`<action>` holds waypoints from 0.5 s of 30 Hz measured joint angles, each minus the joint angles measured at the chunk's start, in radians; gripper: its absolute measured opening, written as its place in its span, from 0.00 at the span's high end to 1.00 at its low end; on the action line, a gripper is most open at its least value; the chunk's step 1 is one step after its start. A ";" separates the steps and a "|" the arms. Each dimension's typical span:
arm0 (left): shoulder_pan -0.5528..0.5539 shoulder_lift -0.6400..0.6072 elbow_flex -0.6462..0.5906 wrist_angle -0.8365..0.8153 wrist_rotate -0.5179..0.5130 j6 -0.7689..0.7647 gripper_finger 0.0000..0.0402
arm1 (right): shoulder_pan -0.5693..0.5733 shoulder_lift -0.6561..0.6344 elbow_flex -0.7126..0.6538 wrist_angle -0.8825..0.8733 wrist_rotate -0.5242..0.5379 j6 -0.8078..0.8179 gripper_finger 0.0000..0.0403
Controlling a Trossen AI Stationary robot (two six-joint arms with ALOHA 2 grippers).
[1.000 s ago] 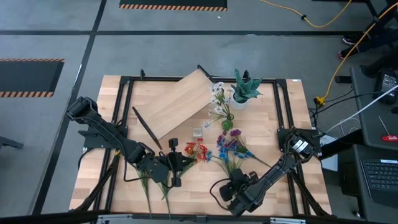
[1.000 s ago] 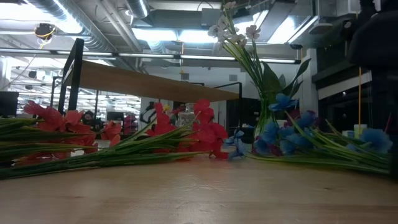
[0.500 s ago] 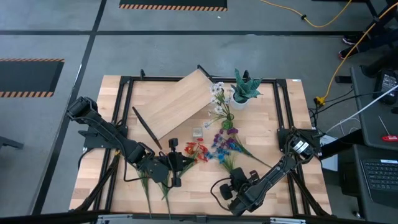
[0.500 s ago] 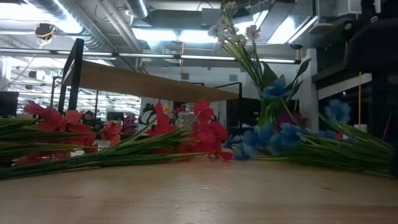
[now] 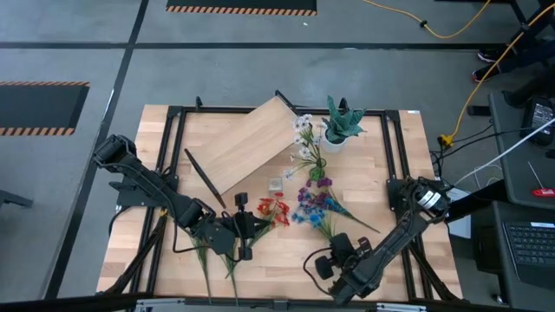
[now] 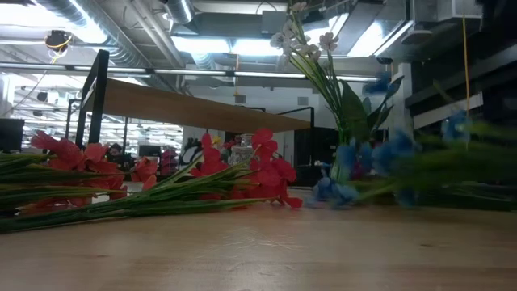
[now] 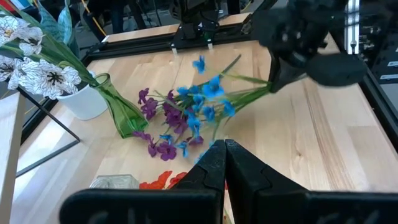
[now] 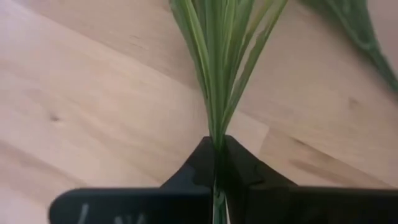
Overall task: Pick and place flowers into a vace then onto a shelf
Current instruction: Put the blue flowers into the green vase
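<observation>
The wooden counter (image 5: 381, 186) fills the middle of the high view, framed by black rails. On its upper middle the shelf (image 5: 251, 143), a light-wood plank on thin black legs, sits turned at an angle. Just right of it stands a green glass vase (image 7: 121, 112) holding white flowers (image 5: 305, 130), with a spiky potted plant (image 5: 342, 123) in a white pot close beside, toward the upper right.

The left arm reaches in from the left of the frame; its left end effector (image 5: 243, 227) sits at lower centre, clenched with the fingers pressed together and nothing visibly between them. Red flowers (image 5: 273, 211) lie on the counter just right of it, and green stems trail toward the bottom edge beneath it.

The right arm comes in from the right edge, and its right end effector (image 5: 340, 246) is at lower centre-right, clamped on the stems of the blue flowers (image 5: 314, 204). In the right wrist view the green stems fan out from between the closed fingers (image 8: 239, 171). The blooms lie up and left of that end effector, near the vase's foot and just right of the red spray.
</observation>
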 joint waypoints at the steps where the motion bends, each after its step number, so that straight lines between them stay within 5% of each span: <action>1: 0.000 0.000 0.000 0.000 0.000 0.000 0.99 | 0.005 -0.009 0.004 -0.007 0.010 -0.001 0.98; 15: -0.004 0.000 0.000 0.000 0.000 0.002 0.99 | 0.069 -0.059 0.224 -0.354 0.111 0.028 0.98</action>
